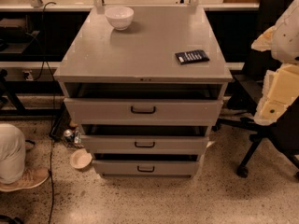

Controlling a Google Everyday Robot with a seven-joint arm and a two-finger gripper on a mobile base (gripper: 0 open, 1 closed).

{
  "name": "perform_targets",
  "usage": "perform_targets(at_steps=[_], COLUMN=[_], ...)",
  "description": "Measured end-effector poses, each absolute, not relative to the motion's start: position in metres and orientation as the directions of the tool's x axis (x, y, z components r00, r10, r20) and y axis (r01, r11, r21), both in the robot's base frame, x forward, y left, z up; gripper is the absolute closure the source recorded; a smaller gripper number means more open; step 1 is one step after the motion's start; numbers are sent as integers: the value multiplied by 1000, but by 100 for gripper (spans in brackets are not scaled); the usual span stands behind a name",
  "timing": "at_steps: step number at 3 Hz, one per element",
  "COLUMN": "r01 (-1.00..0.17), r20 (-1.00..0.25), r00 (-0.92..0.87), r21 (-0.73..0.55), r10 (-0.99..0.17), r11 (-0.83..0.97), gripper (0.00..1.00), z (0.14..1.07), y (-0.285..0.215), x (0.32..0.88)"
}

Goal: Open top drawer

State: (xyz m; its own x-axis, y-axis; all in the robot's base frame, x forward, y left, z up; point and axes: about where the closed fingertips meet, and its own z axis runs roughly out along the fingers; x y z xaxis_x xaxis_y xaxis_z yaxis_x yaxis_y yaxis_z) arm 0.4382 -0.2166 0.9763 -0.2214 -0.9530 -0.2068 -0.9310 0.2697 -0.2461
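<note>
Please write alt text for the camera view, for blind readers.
The top drawer of a grey cabinet faces the camera; the gripper hangs at the right edge, apart from it. A white bowl and a dark packet sit on top.

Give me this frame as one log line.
top drawer looks ajar | gripper at right edge, clear of handle | bowl, dark packet on cabinet top

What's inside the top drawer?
The top drawer is slightly open. Only a dark gap shows, and the tabletop hides whatever is inside. The gripper hangs at the right, apart from it.
</note>
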Motion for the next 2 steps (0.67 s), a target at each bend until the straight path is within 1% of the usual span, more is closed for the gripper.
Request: perform_targets(at_steps=[1, 2], r01=[-931, -944], r20=[-207, -227], r00=[-221, -190], r21=[-246, -224], r10=[-953, -955], r11=[270, 241], gripper=[0, 0], z=[976, 932], y=[-217, -199], x=[438, 444])
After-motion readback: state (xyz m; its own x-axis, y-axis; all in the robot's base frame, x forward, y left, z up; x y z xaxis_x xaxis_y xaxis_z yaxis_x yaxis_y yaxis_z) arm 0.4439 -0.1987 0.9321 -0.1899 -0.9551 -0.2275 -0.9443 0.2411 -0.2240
